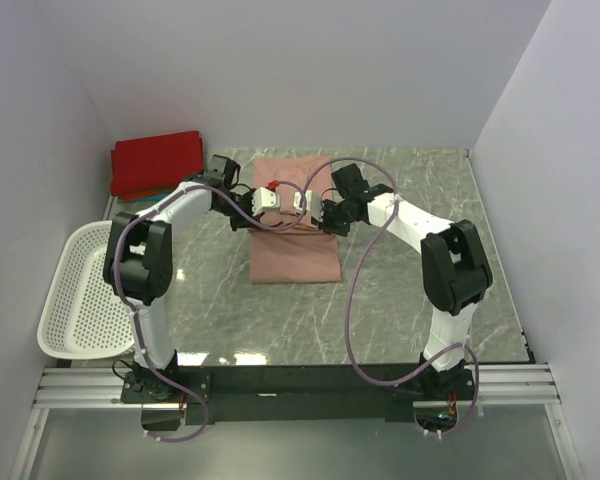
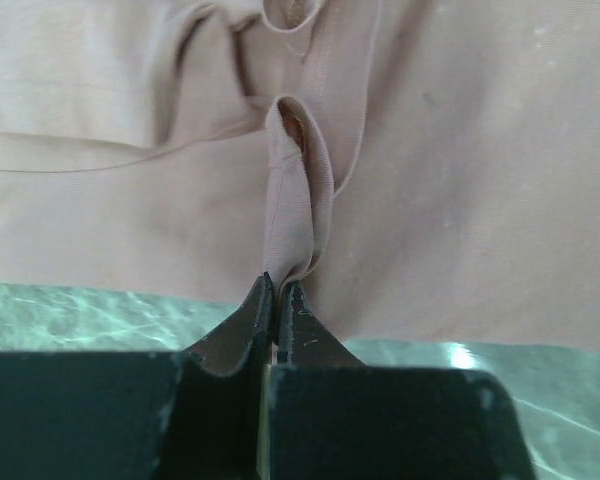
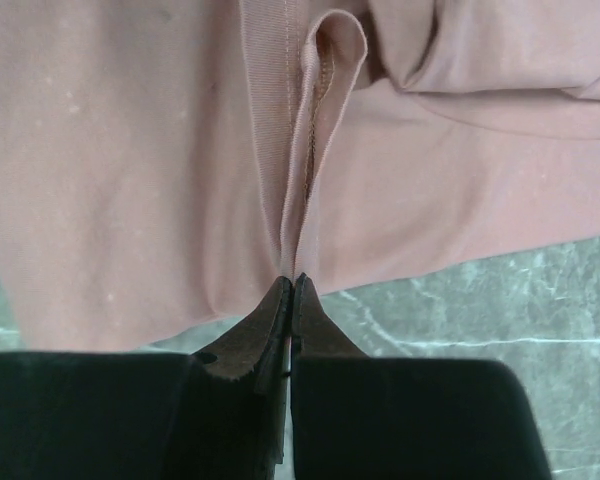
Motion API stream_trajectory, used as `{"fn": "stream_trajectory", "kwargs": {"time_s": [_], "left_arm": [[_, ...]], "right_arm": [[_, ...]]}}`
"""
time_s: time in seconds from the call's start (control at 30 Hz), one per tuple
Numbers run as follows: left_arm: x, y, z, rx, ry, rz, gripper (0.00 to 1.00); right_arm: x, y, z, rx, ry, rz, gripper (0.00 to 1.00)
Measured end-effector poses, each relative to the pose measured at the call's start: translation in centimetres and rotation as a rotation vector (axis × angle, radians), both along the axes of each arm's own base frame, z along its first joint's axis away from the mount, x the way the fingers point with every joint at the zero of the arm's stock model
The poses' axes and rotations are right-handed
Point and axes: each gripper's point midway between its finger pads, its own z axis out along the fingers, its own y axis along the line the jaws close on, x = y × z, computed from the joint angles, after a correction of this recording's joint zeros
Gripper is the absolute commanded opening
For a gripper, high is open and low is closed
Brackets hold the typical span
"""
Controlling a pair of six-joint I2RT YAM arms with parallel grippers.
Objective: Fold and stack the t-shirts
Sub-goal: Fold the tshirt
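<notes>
Pink tee (image 1: 295, 255) on the table (image 1: 410, 300): my left gripper (image 2: 280, 285) and right gripper (image 3: 292, 280) each pinch a ridge of its cloth.

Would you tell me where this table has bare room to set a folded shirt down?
Free: the near marble strip between pink t-shirt and arm bases, and the far right corner. Crowded: the middle, where left claw and right claw pinch that shirt; red t-shirt far left.
</notes>
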Motion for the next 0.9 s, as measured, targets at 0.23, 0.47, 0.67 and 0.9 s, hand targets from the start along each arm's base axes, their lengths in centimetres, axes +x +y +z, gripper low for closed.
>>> {"fn": "stream_trajectory", "kwargs": {"time_s": [0.23,0.47,0.67,0.9], "left_arm": [[2.2,-0.2,-0.6,-0.003,-0.027,0.008,0.00],[3.1,-0.4,-1.0,-0.005,-0.040,0.005,0.00],[3.9,-0.5,-1.0,-0.003,-0.060,0.011,0.00],[5.5,0.1,-1.1,-0.002,-0.088,0.067,0.53]], "right_arm": [[2.4,0.0,-0.4,-0.006,-0.012,-0.017,0.00],[2.9,-0.4,-0.4,-0.011,-0.019,-0.031,0.00],[3.8,-0.3,-1.2,-0.012,-0.026,-0.044,0.00],[5.7,-0.7,-2.3,-0.028,-0.054,-0.131,0.41]]}}
